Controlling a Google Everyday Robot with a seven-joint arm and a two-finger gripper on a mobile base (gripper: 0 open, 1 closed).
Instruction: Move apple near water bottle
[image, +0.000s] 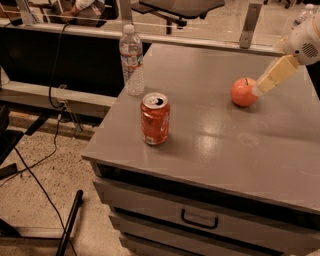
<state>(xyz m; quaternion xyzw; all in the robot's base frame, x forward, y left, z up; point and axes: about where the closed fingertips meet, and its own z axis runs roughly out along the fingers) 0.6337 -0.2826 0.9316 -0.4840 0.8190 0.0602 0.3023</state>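
So the robot's gripper (265, 84), a pale tan piece hanging off a white wrist, is angled down from the upper right. Its tip is still above the small round orange-red apple (243, 92), overlapping the apple's right side from my view but not touching it. I honestly can't tell how far open the gripper is from where I'm standing, but it doesn't have hold of anything. The apple looks like it's resting on the flat grey cabinet top (225, 150), not lifted.

My read is that this is the reach-and-grab step and the carry hasn't started. The tall clear ribbed plastic water bottle (132, 60) with the white cap is well off to the gripper's left, by the far left edge of the top. An orange aluminium soda can (155, 118) stands left of the gripper too, but closer to the front.

Next move needs a solid hold on the apple, since round things roll. Then it needs a long sweep left, passing behind the can so it doesn't get clipped, and a set-down just beside the bottle without knocking it over
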